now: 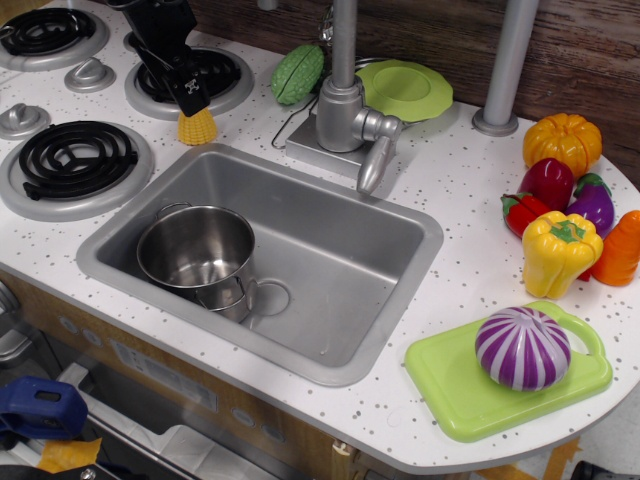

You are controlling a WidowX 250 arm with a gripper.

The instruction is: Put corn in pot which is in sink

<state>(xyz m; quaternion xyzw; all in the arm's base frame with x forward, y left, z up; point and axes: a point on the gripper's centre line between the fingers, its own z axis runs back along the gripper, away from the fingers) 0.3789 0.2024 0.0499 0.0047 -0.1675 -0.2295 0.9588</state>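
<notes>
The corn (197, 127) is a stubby yellow cob standing upright under my gripper (190, 101), which is open at its top. It stands on the white counter at the sink's far left corner, beside the stove burner. The shiny steel pot (197, 254) with two loop handles stands empty in the left part of the grey sink (340, 260), in front of and below the corn. My black arm comes down from the upper left.
Stove burners (75, 158) lie left of the sink. A grey faucet (350, 110) stands behind it, with a green vegetable (297, 73) and a green plate (405, 90). A yellow pepper (558, 250), a pumpkin (562, 140) and other toys sit right. A purple onion (522, 347) rests on a green board (450, 385).
</notes>
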